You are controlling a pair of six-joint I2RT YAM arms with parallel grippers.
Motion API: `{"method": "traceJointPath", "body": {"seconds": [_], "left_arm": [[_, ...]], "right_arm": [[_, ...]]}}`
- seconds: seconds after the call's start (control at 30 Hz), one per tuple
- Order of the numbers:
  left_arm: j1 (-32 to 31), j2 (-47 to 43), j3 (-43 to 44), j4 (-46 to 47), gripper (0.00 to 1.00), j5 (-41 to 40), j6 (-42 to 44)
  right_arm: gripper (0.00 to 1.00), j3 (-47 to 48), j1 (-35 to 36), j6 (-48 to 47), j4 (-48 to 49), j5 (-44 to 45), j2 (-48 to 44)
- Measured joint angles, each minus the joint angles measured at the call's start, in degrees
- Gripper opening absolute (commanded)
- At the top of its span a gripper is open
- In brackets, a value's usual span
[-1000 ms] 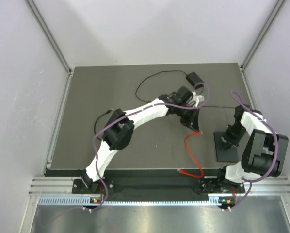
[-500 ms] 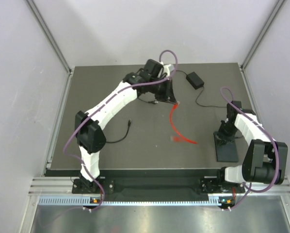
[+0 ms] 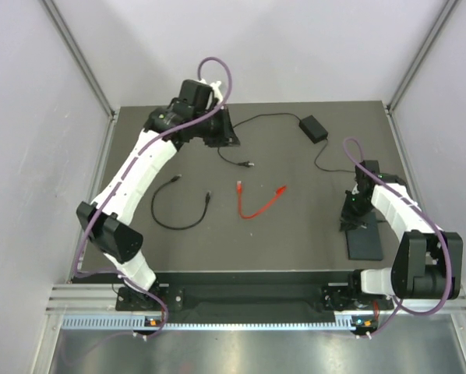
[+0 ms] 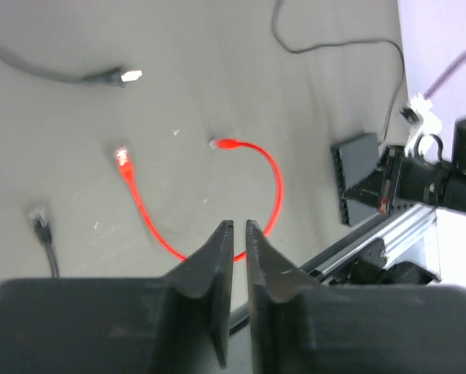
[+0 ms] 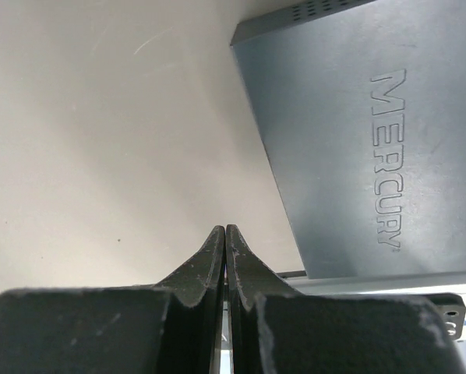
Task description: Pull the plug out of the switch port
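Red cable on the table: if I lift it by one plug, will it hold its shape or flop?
Probably floppy: the red cable is thin and lies in a loose bend on the table, with both ends free. It is likely light, so the far end would dangle or drag. Its small plug looks smooth and may slip when pinched.

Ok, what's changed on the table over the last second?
The left end effector carried the red cable away from the switch box, let it go, and swung back and to the left; the cable now lies loose. The right end effector stayed by the switch box; the power brick didn't move.
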Motion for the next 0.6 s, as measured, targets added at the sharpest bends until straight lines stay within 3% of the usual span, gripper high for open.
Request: {"method": "traceJointPath", "body": {"seconds": [0.07, 0.1, 0.27, 0.37, 0.6], "left_arm": [[1.3, -1.7, -2.3, 0.2, 0.30, -0.1, -1.2], [1.6, -2.7, -4.3, 1.0, 0.40, 0.2, -2.5], [-3.4, -7.5, -24.1, 8.7, 0.67, -0.6, -17.8], [-8.3, -6.7, -30.9, 10.6, 0.69, -2.3, -27.9], [-14.8, -4.3, -29.7, 12.7, 0.69, -8.0, -44.2]], "right_arm": [[0.00, 0.0, 0.8, 0.0, 0.1, 0.0, -0.2], [0.00, 0.0, 1.2, 0.0, 0.1, -0.2, -0.3], [0.00, 0.0, 2.1, 0.0, 0.2, -0.3, -0.9], [0.00, 0.0, 2.1, 0.0, 0.2, -0.3, -0.9], [0.01, 0.0, 2.1, -0.2, 0.3, -0.3, -2.0]]}}
